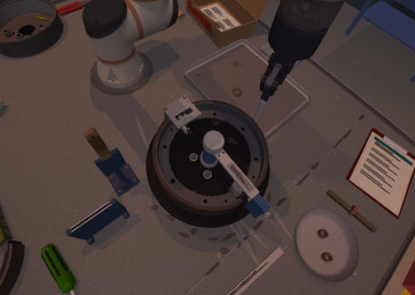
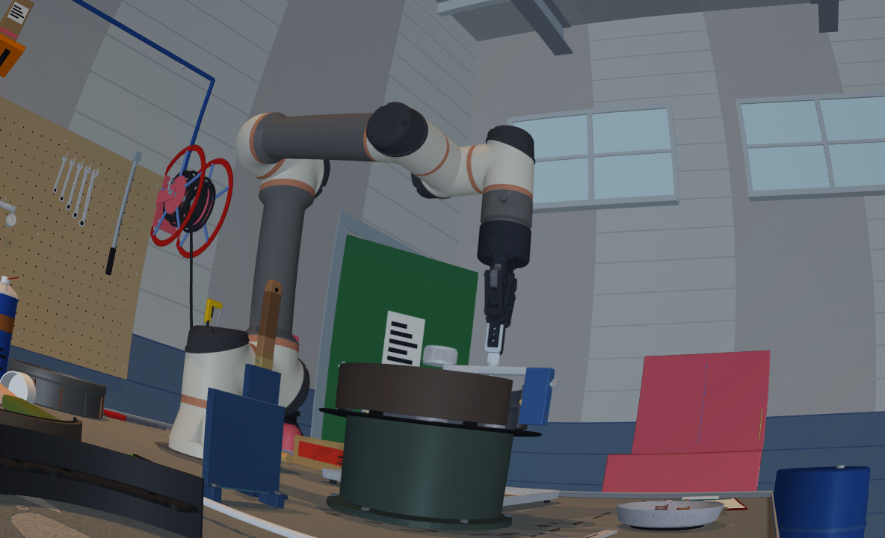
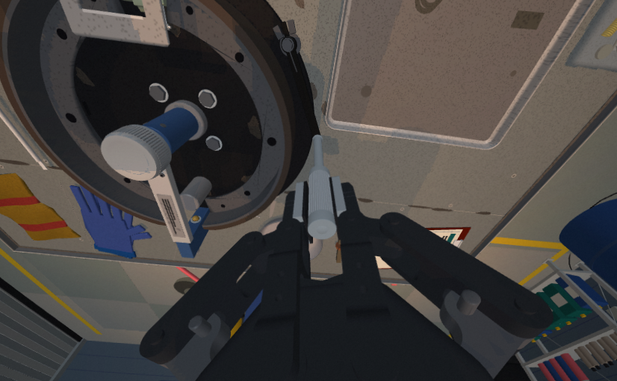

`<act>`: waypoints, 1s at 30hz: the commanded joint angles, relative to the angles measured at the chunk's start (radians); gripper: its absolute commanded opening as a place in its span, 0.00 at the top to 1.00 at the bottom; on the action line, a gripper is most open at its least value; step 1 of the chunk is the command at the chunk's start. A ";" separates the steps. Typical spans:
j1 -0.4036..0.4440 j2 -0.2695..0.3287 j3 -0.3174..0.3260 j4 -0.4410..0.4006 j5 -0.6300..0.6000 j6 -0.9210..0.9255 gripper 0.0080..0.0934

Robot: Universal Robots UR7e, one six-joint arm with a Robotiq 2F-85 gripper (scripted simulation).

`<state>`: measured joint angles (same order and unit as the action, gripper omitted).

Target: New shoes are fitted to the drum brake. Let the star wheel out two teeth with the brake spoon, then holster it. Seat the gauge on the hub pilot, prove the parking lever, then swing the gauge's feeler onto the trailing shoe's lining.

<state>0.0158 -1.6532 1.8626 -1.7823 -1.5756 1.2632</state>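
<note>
The parking lever (image 3: 319,194) is partly hidden: its lower end drops behind the rim of the drum brake (image 1: 208,163). Its grey ribbed grip stands upright at the brake's far right edge (image 1: 260,110). The gauge (image 1: 214,144) sits on the hub pilot at the brake's centre. Its white arm (image 1: 238,174) reaches to the near right rim and ends in a blue feeler block (image 1: 257,206). The brake spoon (image 1: 98,144) stands in its blue holster (image 1: 117,171) to the left. My gripper (image 1: 267,91) is above the brake's far right rim, closed around the parking lever's grip (image 2: 494,338).
Behind the brake lie a shallow tray (image 1: 246,84) and an open cardboard box (image 1: 225,10). The robot base (image 1: 121,44) stands at the far left. A clipboard (image 1: 382,169) and a white dish (image 1: 326,244) lie to the right. A green screwdriver (image 1: 57,267) lies near left.
</note>
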 commanded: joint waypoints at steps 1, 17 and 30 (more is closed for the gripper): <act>0.003 -0.001 0.000 0.002 0.005 0.001 1.00; 0.015 -0.004 0.003 0.002 0.005 0.013 1.00; 0.024 -0.007 0.005 0.002 0.005 0.022 1.00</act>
<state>0.0375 -1.6585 1.8678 -1.7832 -1.5762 1.2852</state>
